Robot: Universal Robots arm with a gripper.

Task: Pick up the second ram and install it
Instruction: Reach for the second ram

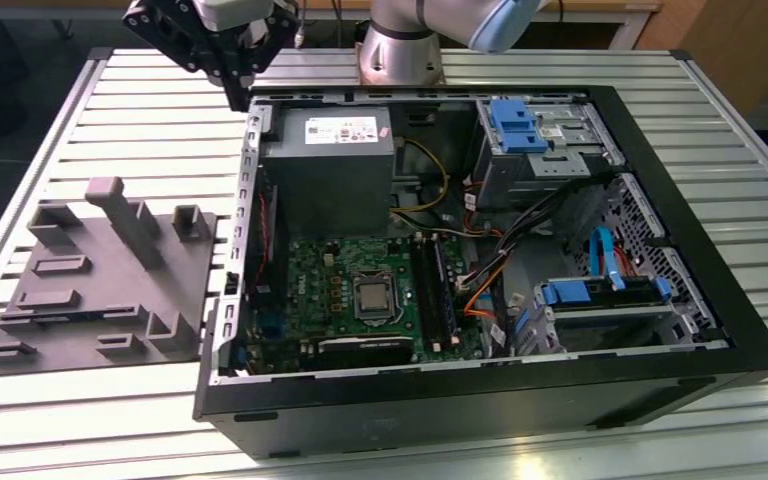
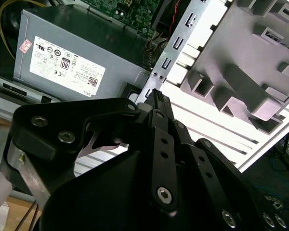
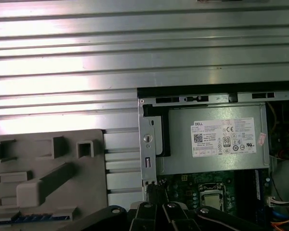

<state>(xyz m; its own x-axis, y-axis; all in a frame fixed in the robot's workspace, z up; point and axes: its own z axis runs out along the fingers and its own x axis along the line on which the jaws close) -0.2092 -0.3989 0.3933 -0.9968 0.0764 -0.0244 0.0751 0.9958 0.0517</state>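
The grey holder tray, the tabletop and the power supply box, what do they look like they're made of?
Holder tray: probably plastic, possibly printed; matte uniform grey, blocky moulded shapes, no glare.
Tabletop: likely aluminium profile; ribbed silver slats with bright reflections.
Power supply box: seemingly sheet metal; flat dull-grey panels with a soft sheen.

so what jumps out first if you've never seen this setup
The open computer case dominates, lying on the slatted table with its green motherboard and grey power supply exposed. The black gripper hangs at the case's far corner on the exterior view's left, and a grey holder tray sits beside the case on that side.
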